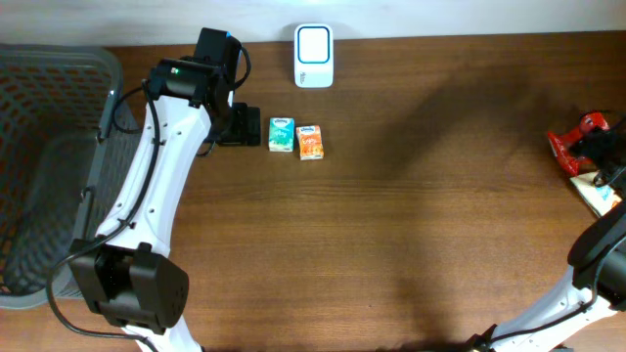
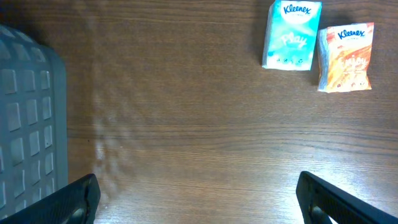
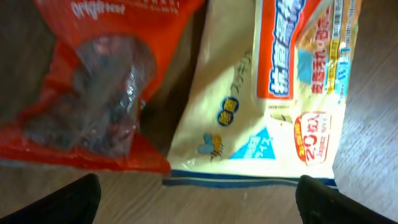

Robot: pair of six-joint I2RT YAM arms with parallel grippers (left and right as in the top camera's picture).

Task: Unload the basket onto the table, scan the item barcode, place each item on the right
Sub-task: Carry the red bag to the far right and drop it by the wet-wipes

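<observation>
Table [image 1: 411, 196], wood. Basket [image 2: 25, 124] sits left of left gripper [image 2: 198, 198], jaws wide, nothing held. Right gripper [image 3: 196, 200] also wide, empty. Red bag [image 3: 99, 81] + cream pack [image 3: 273, 93] just ahead of R jaws, touching. Teal Kleenex [image 2: 291, 34] + orange Kleenex [image 2: 346, 57] ahead-right of L jaws, scanner [image 1: 313, 56] beyond them.

Risk: R pinches both pkgs together since they touch. Barcode prob. face-down, so scan could miss.

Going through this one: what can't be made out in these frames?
Teal Kleenex pack and orange Kleenex pack: barcodes unseen; left wrist shows printed fronts only, overhead too small.
Red bag and cream pouch: tops cut off by the right wrist frame edge.
White device: face details too small overhead.
</observation>
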